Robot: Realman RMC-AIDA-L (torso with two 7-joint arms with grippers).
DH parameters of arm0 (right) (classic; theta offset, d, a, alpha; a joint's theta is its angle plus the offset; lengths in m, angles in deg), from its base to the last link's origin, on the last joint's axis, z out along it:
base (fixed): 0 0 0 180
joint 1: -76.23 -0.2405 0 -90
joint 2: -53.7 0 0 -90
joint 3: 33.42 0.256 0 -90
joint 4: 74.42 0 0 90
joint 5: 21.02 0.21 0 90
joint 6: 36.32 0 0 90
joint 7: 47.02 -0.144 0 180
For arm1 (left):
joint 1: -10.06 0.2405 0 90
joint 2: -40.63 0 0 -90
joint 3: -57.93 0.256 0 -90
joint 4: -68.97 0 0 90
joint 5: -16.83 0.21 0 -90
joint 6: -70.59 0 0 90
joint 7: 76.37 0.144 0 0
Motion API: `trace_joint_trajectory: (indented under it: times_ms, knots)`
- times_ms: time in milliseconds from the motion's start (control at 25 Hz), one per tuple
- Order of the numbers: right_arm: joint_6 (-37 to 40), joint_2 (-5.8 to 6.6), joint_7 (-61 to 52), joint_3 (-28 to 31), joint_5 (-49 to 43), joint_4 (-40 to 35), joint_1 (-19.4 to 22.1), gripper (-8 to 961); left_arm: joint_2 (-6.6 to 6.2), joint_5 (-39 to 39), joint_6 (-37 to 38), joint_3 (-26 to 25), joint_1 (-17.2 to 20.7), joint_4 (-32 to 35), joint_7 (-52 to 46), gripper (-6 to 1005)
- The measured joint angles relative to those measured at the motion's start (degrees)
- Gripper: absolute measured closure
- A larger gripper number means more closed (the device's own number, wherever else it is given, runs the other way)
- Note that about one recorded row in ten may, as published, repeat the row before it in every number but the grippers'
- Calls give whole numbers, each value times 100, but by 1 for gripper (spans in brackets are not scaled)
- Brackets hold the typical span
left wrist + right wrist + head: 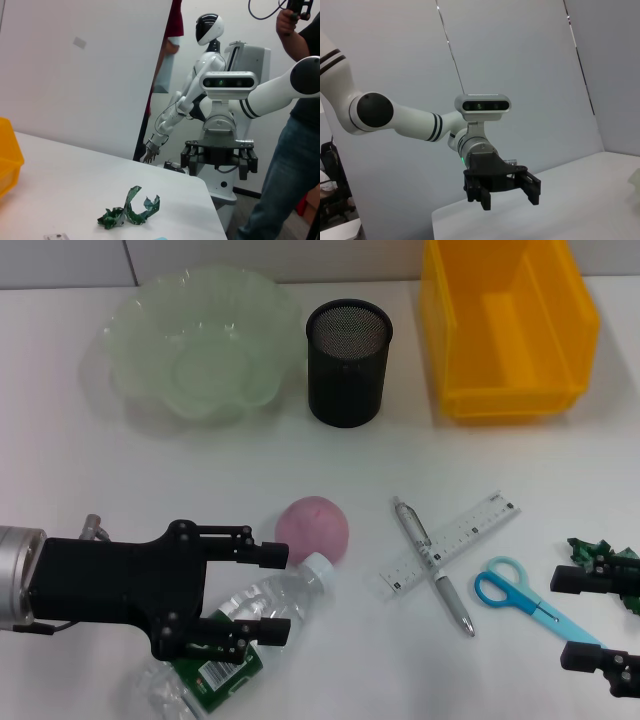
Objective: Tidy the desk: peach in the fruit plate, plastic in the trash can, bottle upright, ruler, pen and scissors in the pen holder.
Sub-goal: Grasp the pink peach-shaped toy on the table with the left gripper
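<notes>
A clear plastic bottle (235, 640) with a green label and white cap lies on its side at the front left. My left gripper (277, 592) is open, its fingers either side of the bottle's upper part; it also shows in the right wrist view (509, 196). A pink peach (313, 527) sits just beyond the cap. A silver pen (433, 565) lies across a white ruler (470, 530). Blue scissors (525, 600) lie to their right. My right gripper (580, 620) is open at the right edge, over the scissors' tip, beside crumpled green plastic (605, 552).
A pale green fruit plate (135, 330) stands at the back left, a black mesh pen holder (348, 380) in the middle, and a yellow bin (505, 390) at the back right. A person (295, 125) stands past the table's right end.
</notes>
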Motion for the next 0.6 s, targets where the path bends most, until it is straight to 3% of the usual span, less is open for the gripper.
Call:
trace_joint_trajectory:
  times_ms: [480,600]
  knots:
    - [0,-18,-1,-1,6,-5,0,275,0,-2,0,0,-26,0,-12,274]
    - [12,-18,-7,-1,23,-20,0,275,6,-61,-18,-51,-142,615,-869,274]
